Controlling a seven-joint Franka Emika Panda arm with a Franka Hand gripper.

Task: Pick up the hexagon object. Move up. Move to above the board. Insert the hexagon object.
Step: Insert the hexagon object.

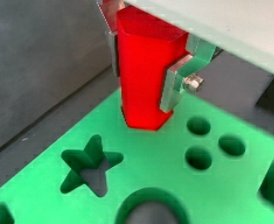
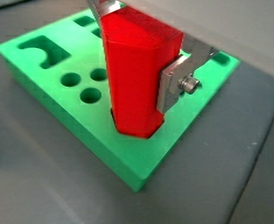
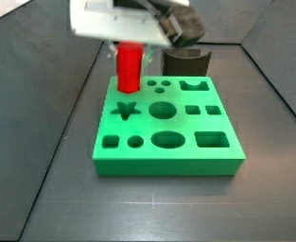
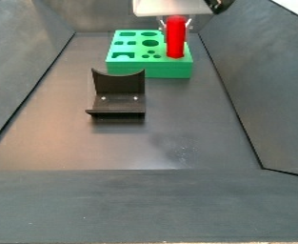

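You see the fingers (image 1: 174, 80) as flat silver plates closed against the sides of the hexagon object (image 1: 145, 74), gripping it near its upper part; in a wrist view, one plate with its screw lies flat on a face of the red peg (image 2: 137, 79). The gripper (image 3: 129, 40) sits directly over a corner of the board (image 3: 188, 142), next to the star hole (image 3: 125, 111).

The hexagon object stands upright. In both wrist views its lower end meets the green surface at the board's corner region; whether it has entered a hole or only rests on top, you cannot tell. In a side view the peg (image 4: 174, 36) rises above the board (image 4: 136, 57) at the edge nearest the right wall.

Note the small round holes (image 1: 215, 144) just beside the peg's base. The board lies flat on the dark floor (image 4: 151, 143).

The fixture (image 4: 117, 92), a dark L-shaped bracket, stands on the floor near the board, apart from it.
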